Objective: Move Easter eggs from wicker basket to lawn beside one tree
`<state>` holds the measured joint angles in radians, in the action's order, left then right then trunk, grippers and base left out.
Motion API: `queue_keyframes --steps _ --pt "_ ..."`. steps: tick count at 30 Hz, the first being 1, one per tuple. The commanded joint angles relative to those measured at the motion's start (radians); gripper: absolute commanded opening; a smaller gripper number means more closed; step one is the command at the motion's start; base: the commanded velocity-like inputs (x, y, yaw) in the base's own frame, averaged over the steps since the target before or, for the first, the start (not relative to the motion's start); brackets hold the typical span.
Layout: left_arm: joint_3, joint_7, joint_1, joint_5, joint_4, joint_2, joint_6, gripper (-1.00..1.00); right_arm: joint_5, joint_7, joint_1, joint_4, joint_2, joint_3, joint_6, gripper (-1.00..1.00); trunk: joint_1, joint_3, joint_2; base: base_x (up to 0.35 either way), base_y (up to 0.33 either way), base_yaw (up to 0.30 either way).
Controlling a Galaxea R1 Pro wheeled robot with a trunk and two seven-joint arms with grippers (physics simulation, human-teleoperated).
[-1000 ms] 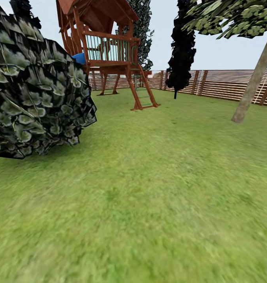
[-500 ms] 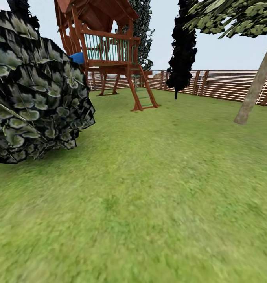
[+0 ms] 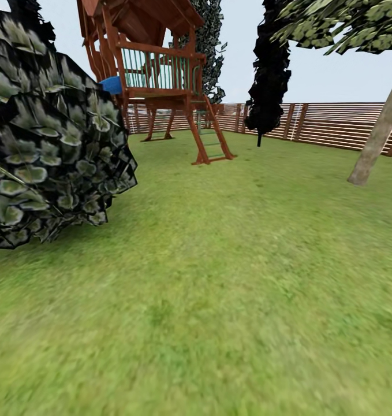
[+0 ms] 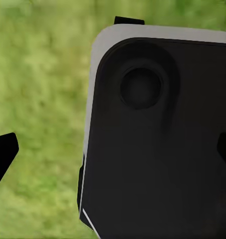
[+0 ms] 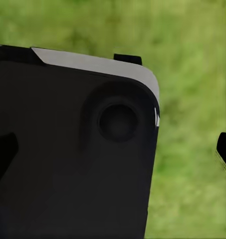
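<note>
While I drive across the lawn (image 3: 230, 277), none of the eggs and no basket come into my pictures, so I cannot say where they lie or how many have been moved. From that alone I judge the task to be in a travelling stage, with every egg apparently to be found, lifted and set down by one trunk.

The nearest candidate tree (image 3: 376, 138) stands at the right edge of the head view: a pale, leaning trunk under flecked foliage, its foot on open grass with nothing beside it. Farther back, an all-black tree (image 3: 268, 63) rises near the slatted fence (image 3: 334, 124). The red-brown playset (image 3: 155, 69) sits left of centre, a ladder running down to the grass. A large dark bush (image 3: 51, 138) stands close on the left.

Left wrist view: the left gripper (image 4: 113, 149) has its dark fingertips at opposite edges of the frame, spread wide, nothing between them but a black, grey-rimmed panel of the robot (image 4: 157, 139) and grass behind.

Right wrist view: the right gripper (image 5: 113, 149) is likewise spread and empty, over a similar panel.
</note>
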<state>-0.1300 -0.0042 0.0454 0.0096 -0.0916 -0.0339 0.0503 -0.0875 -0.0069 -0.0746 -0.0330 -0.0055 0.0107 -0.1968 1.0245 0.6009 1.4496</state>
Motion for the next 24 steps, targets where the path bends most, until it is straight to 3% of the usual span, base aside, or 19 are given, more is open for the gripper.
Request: queue_keyframes --steps 1,24 --pt "-0.005 0.000 0.001 0.001 0.001 0.000 0.003 1.00 -0.009 -0.001 -0.001 0.001 0.000 0.000 -0.003 1.00 0.001 0.001 0.000 0.324 0.000 0.000" --pt "-0.005 0.000 0.001 0.000 0.001 0.000 0.003 1.00 -0.009 -0.001 -0.001 0.001 0.001 0.000 -0.003 1.00 0.001 0.001 0.000 0.324 0.000 0.000"
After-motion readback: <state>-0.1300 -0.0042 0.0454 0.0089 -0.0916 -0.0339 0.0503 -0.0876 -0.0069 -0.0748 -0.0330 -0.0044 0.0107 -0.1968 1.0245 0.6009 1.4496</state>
